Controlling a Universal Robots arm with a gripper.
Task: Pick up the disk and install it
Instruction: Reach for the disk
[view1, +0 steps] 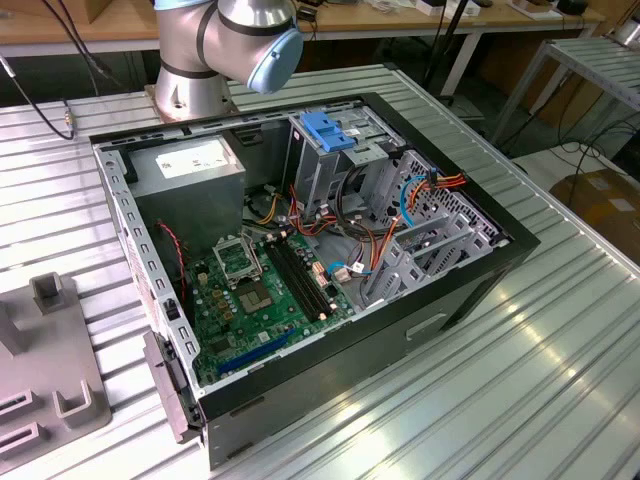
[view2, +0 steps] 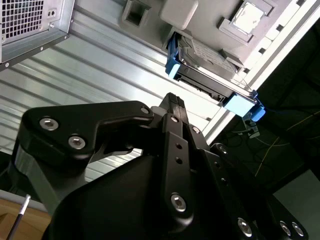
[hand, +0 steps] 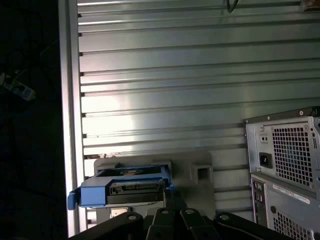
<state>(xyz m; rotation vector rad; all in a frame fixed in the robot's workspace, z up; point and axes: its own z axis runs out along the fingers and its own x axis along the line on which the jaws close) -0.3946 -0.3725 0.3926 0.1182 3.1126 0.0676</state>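
- First wrist view: the disk (hand: 131, 192) rests on a grey fixture (hand: 186, 164) at the very edge of the slatted metal table (hand: 175, 100), just inside the table's side rail.
- It is a flat, wide, thin block. Its dark connector end faces the camera, wrapped by a blue plastic frame with a small blue tab jutting out toward the table edge.
- In the second wrist view the disk (view2: 210, 57) shows a silver-grey metal face and a dark side, with blue frame pieces at both of its visible corners.
- There it sits against the fixture (view2: 210, 20), again beside the table's (view2: 100, 60) edge.
- The black gripper (view2: 172, 102) points at the disk from close by. A strip of bare table lies between them, and it holds nothing.
- Its jaws are pressed together.
- The gripper (hand: 169, 199) also sits just beside the disk's blue frame in the first wrist view.
- A computer case (hand: 285, 165) stands on the table well apart from the disk, its vented rear panel showing.
- In the exterior view the case (view1: 440, 320) lies open near the table's (view1: 520, 400) middle, with the arm's base (view1: 195, 80) behind it at the far edge.
- The fixture (view1: 60, 340) is at the table edge on the exterior view's left.
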